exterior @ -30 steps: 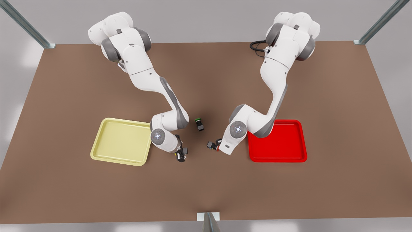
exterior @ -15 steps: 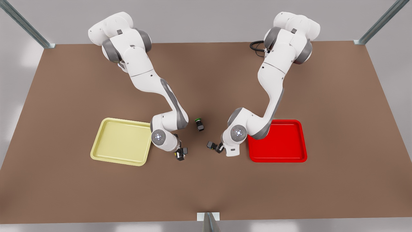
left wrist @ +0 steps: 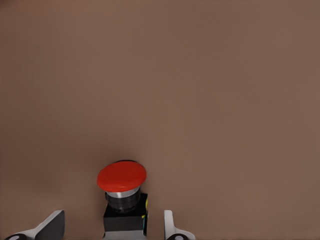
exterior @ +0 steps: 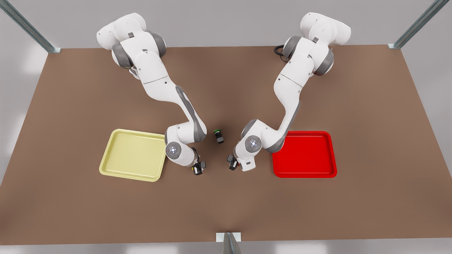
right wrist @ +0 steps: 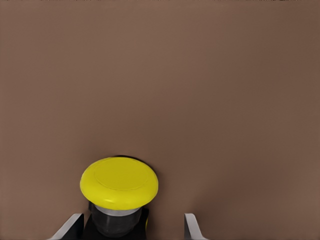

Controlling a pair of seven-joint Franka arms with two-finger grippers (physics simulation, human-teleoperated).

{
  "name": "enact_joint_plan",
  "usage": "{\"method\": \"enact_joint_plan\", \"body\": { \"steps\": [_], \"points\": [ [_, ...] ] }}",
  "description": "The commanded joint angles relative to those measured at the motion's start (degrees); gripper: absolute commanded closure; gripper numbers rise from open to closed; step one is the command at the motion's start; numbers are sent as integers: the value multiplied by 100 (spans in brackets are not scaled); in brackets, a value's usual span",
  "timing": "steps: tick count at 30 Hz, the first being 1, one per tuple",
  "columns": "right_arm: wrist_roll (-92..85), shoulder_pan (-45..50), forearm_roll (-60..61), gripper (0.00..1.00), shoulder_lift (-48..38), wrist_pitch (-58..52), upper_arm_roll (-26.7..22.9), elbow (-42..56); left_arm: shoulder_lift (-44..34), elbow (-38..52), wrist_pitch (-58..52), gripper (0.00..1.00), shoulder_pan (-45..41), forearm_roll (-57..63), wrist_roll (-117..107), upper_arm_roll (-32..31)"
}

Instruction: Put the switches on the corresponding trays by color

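A: Right end effector (exterior: 198, 170), position?

B: Low over the brown surface (exterior: 317, 88). In the front view it sits at about 7 o'clock from the green-capped switch (exterior: 219, 135). The pale yellow tray (exterior: 134, 155) lies at its 9 o'clock, just beside the arm's wrist.

A: State?

B: Open. In the right wrist view its fingers (right wrist: 70, 226) stand on either side of the dark body of the yellow-capped switch (right wrist: 119, 187). One finger is close against the body. The other has a visible gap of bare surface next to it, so no clamp is recorded.

A: Where is the yellow-capped switch?

B: On the surface between those fingers and outside the yellow tray.

A: Left end effector (exterior: 232, 164)?

B: Also down near the surface, at about 5 o'clock from the green-capped switch in the front view. The bright red tray (exterior: 307, 155) is at its 3 o'clock, near but apart from it.

A: State?

B: Open. In the left wrist view the fingers (left wrist: 50, 227) straddle the black body of the red-capped switch (left wrist: 121, 177), with surface showing on both sides of the body.

A: Where is the red-capped switch?

B: It stands on the surface between the fingers, outside the red tray.

A: The green-capped switch?

B: It lies on the surface between the two arms, apart from both end effectors.
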Motion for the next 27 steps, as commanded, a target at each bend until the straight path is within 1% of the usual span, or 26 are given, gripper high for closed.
{"method": "enact_joint_plan", "body": {
  "steps": [1, 4, 6, 16, 17, 19, 21, 25, 27],
  "points": [
    [0, 0, 0, 29, -1, 0, 0, 0, 5, 0, 0, 4, 0, -11, 0, 0],
    [-79, 0, 0, 30, -1, -9, 0, 0, 23, 0, 44, 4, -35, -11, -9, -9],
    [-123, 0, 0, 32, -1, -9, 9, 0, 23, -9, 44, 4, -70, -73, -9, 0],
    [-659, 9, 0, 32, -1, -79, 26, -26, 111, -35, 290, 4, -114, -82, -18, 0],
    [-659, 9, 0, 32, -10, -79, 26, -35, 146, -35, 299, 4, -167, -90, -26, -9],
    [-589, 18, 18, 24, -27, -70, 35, -17, 146, -26, 299, 4, -229, -152, -35, 0],
    [-580, 18, 18, 19, -45, -79, 35, -17, 155, -9, 308, 4, -281, -161, -88, 0],
    [-642, 35, 18, 19, -54, -61, 79, -79, 172, 0, 413, 4, -281, -161, -88, 9],
    [-580, 35, 18, 19, -62, -88, 123, -62, 207, 9, 431, 9, -281, -152, -88, 18]
  ]
}}
